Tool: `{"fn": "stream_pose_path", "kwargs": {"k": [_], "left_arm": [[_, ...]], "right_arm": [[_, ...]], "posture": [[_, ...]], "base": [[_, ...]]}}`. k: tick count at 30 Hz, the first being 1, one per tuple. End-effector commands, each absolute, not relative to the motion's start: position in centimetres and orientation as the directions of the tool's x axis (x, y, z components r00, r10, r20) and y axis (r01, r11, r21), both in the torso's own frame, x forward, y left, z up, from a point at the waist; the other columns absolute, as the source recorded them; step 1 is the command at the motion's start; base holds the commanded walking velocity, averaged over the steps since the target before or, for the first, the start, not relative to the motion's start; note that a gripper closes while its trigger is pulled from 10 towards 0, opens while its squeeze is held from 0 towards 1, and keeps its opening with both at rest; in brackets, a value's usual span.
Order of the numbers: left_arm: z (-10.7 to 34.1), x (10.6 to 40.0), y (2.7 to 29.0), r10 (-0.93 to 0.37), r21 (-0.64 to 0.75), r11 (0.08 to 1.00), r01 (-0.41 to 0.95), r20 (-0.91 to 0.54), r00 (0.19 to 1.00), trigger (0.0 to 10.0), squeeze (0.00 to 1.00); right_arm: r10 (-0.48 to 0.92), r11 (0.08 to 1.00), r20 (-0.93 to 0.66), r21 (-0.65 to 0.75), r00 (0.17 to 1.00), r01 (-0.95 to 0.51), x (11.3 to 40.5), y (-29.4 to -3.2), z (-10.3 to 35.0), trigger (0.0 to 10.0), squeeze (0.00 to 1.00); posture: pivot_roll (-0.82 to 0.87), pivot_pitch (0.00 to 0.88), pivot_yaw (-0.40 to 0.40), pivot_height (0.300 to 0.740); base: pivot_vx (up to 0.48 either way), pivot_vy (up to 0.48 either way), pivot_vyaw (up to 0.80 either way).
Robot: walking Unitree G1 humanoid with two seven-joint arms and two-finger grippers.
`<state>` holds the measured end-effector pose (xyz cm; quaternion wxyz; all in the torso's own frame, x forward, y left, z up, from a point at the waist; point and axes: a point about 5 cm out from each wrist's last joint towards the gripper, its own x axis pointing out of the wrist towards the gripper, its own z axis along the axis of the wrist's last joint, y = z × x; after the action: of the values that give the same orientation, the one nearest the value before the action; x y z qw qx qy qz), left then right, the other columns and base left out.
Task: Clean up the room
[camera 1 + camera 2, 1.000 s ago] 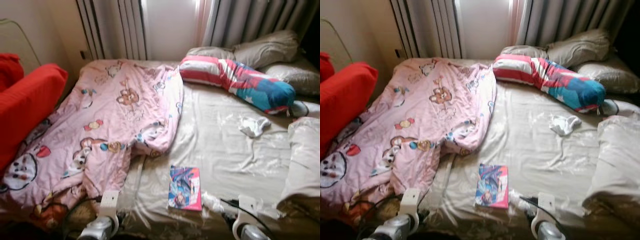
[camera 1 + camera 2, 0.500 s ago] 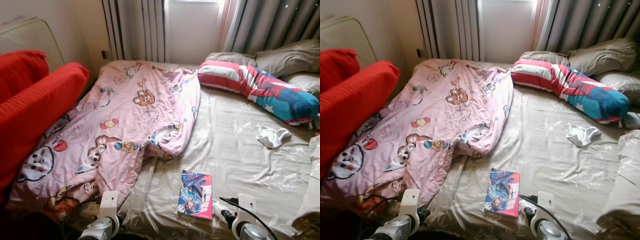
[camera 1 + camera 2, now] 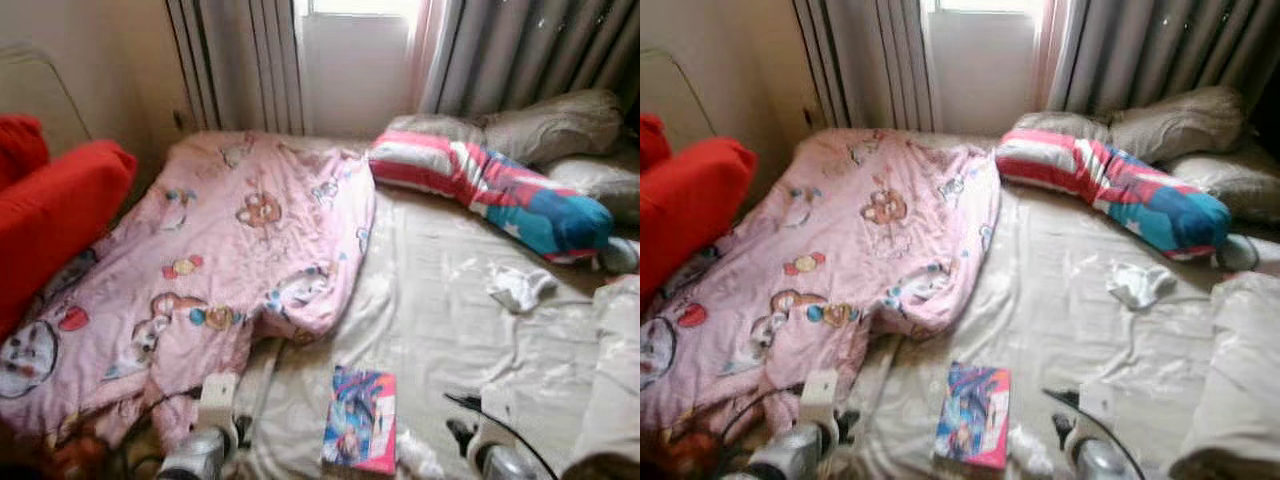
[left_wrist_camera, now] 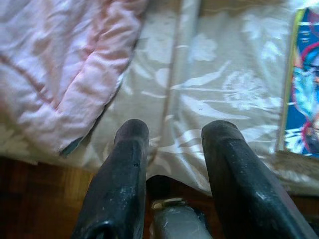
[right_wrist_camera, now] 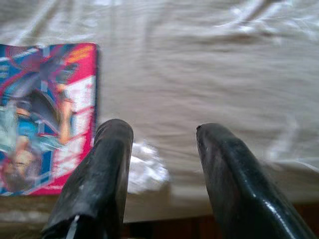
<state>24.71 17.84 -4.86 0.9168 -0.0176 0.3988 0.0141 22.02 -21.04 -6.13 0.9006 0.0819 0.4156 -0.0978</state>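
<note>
The room's clutter sits on the bed [image 3: 450, 330]: a book [image 3: 360, 418] lies flat near the foot edge, a crumpled white sock [image 3: 520, 288] rests well apart from it toward the striped bolster [image 3: 490, 190], and a pink cartoon blanket [image 3: 210, 270] is heaped over the robot's left half of the mattress.

We hold the left claw [image 4: 174, 134] open and empty above the bare sheet, between the blanket's hem and the book. We hold the right claw [image 5: 159, 137] open and empty too, just beside the book's pink edge, with a small white scrap [image 5: 144, 167] below it.

Risks, as we judge them:
- The book lies flat on soft bedding; a claw pressing down may sink the sheet and push the book away instead of pinching it.
- The book is close to the mattress edge; a nudge may tip it onto the floor.
- A finger may snag loose sheet or blanket along with the target.

Compared with half a second earlier, the head camera has swung: the red cushion [image 3: 60, 220] shows less, the bolster sits nearer centre, and the picture is blurrier. The items themselves have not shifted on the bed.
</note>
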Motion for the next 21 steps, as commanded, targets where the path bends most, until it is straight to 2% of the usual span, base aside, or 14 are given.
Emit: {"fn": "stream_pose_path", "kwargs": {"k": [1, 17, 18, 20, 21], "left_arm": [[-4.9, 24.5, 18.0, 0.031, -0.022, 0.997, -0.068, -0.719, 0.694, 10.0, 0.0], [-3.8, 25.2, 17.9, 0.051, -0.063, 0.993, -0.102, -0.549, 0.835, 10.0, 0.0], [-3.7, 25.2, 18.0, 0.061, -0.044, 0.994, -0.101, -0.538, 0.841, 10.0, 0.0], [-3.7, 25.2, 18.0, 0.064, -0.039, 0.994, -0.1, -0.535, 0.843, 10.0, 0.0], [0.2, 28.8, 20.3, 0.074, -0.04, 0.995, -0.096, -0.374, 0.924, 10.0, 0.0]], "right_arm": [[-0.12, 0.958, -0.75, 0.085, 0.65, 0.275, 22.1, -21.1, -6.1, 10.0, 0.0], [-0.167, 0.941, -0.599, 0.14, 0.783, 0.308, 22.6, -21.4, -5.0, 10.0, 0.0], [-0.172, 0.955, -0.534, 0.116, 0.828, 0.274, 25.3, -22.1, -3.0, 10.0, 0.0], [-0.174, 0.958, -0.514, 0.109, 0.84, 0.265, 26.0, -22.3, -2.4, 10.0, 0.0], [-0.182, 0.958, -0.479, 0.112, 0.859, 0.265, 26.5, -22.6, -1.8, 10.0, 0.0]], "posture": [[0.01, 0.0, -0.016, 0.74], [-0.03, 0.0, -0.019, 0.74], [-0.04, 0.0, -0.017, 0.74], [-0.04, 0.0, -0.017, 0.74], [-0.05, 0.0, -0.02, 0.74]], "base": [[0.0, 0.0, 0.0], [0.0, 0.0, 0.0], [0.0, 0.0, 0.0], [0.0, 0.0, 0.0], [0.0, 0.0, 0.0]]}}
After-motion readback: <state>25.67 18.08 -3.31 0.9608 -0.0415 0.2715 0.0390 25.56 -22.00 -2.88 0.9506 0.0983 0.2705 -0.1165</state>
